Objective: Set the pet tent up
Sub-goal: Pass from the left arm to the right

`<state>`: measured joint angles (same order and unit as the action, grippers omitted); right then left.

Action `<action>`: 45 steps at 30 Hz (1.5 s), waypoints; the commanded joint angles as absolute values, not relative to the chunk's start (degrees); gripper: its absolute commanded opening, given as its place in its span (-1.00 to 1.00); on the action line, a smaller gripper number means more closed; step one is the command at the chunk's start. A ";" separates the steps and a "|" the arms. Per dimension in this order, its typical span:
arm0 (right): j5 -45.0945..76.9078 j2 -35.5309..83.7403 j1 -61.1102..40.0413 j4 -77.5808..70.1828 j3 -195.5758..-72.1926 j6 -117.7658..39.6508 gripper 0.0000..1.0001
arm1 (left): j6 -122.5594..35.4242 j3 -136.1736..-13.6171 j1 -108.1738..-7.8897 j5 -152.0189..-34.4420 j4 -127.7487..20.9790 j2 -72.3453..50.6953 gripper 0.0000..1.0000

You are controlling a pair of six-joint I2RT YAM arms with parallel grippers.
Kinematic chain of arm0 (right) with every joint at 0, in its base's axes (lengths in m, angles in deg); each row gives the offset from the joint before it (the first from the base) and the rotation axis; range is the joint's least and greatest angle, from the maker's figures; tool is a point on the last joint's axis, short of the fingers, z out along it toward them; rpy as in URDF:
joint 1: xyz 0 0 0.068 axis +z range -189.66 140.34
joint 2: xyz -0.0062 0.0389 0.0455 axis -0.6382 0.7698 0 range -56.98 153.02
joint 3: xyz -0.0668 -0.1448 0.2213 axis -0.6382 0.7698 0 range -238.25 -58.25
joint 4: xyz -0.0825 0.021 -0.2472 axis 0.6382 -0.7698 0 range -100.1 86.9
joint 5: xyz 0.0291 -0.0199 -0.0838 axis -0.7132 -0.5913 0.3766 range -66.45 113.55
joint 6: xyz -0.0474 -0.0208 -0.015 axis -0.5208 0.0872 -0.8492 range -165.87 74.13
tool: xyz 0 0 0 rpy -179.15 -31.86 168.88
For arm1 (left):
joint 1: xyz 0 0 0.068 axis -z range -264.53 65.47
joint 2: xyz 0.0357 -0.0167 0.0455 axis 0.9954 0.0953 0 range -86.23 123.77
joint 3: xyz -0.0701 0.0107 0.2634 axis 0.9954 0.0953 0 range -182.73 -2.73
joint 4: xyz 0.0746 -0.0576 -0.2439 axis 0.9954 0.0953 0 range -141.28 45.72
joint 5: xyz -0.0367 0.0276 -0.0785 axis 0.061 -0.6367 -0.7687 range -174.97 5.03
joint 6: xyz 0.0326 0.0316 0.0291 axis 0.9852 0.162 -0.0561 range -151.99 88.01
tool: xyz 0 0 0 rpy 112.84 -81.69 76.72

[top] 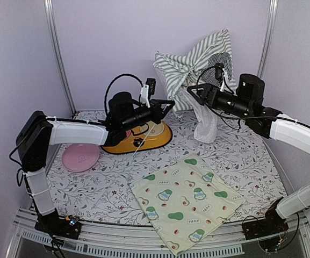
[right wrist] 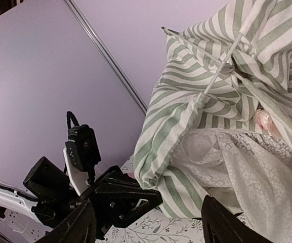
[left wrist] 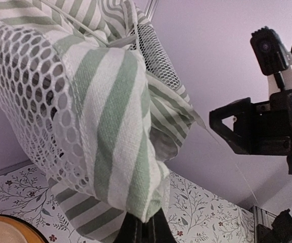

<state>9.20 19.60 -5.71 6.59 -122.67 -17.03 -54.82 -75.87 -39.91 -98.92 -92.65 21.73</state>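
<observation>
Closest to the arm bases, well short of both grippers, a pale avocado-print mat (top: 187,201) lies flat on the floral tabletop (top: 251,156). Further in, a pink dish (top: 80,157) sits beneath the left forearm, behind and to the left of the left gripper (top: 163,105). An orange pet bowl (top: 138,141) rests just below and behind that gripper.

The left gripper is clenched on the pet tent (top: 197,64). Its wrist view shows a fold of green-and-white striped fabric running down into the closed fingers (left wrist: 135,232). The right gripper (top: 193,92) faces it from the right, near but apart. Its jaws are spread wide, released, with nothing pinched between them, and the bunched striped cloth hangs just beyond its fingertips.

A white lace curtain (top: 206,123) droops below the right gripper toward the tabletop. The tent itself sits crumpled above and beyond both grippers, against the lavender back wall (top: 144,37). Its round mesh window (top: 222,56) is up on the far side of the right gripper. In the right wrist view, a thin white pole (right wrist: 221,68) crosses the fabric above that gripper.
</observation>
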 commanded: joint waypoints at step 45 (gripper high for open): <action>9.92 40.79 -7.88 -15.50 -158.30 -26.40 -1.00 | -42.94 -61.27 -40.30 -98.57 -69.79 -1.10 0.26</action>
<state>10.71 39.99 -6.91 -14.35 -154.87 -21.53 -45.35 -63.57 -39.41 -100.19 -75.99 2.45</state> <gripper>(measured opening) 0.034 0.628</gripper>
